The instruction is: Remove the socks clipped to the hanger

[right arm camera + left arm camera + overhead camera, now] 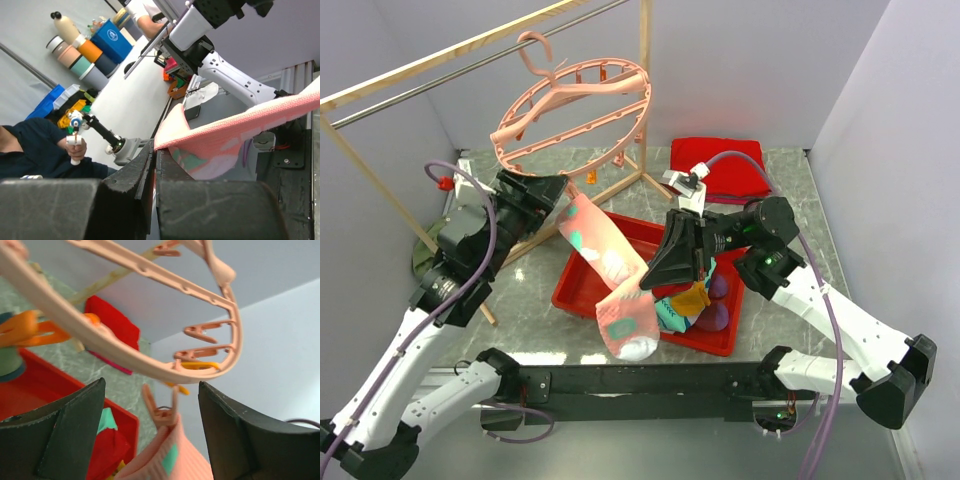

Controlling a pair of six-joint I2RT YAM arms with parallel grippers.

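The round pink hanger (pixel 575 105) hangs by its hook from the rack's metal bar. One pink sock (pixel 605 255) with teal patches hangs from a pink clip (pixel 162 412) at the ring's near edge and stretches down over the tray. My left gripper (pixel 558 188) is open, its jaws either side of that clip and the sock's top (pixel 167 460), not touching them. My right gripper (pixel 650 278) is shut on the sock's middle. In the right wrist view the sock (pixel 240 127) runs out from the closed jaws of my right gripper (pixel 155 150).
A red tray (pixel 582 290) under the sock holds several loose socks (pixel 695 305). A folded red cloth (pixel 720 165) lies at the back right. The wooden rack (pixel 645 90) stands behind, with white walls on both sides. Orange clips (pixel 30 330) dangle from the ring.
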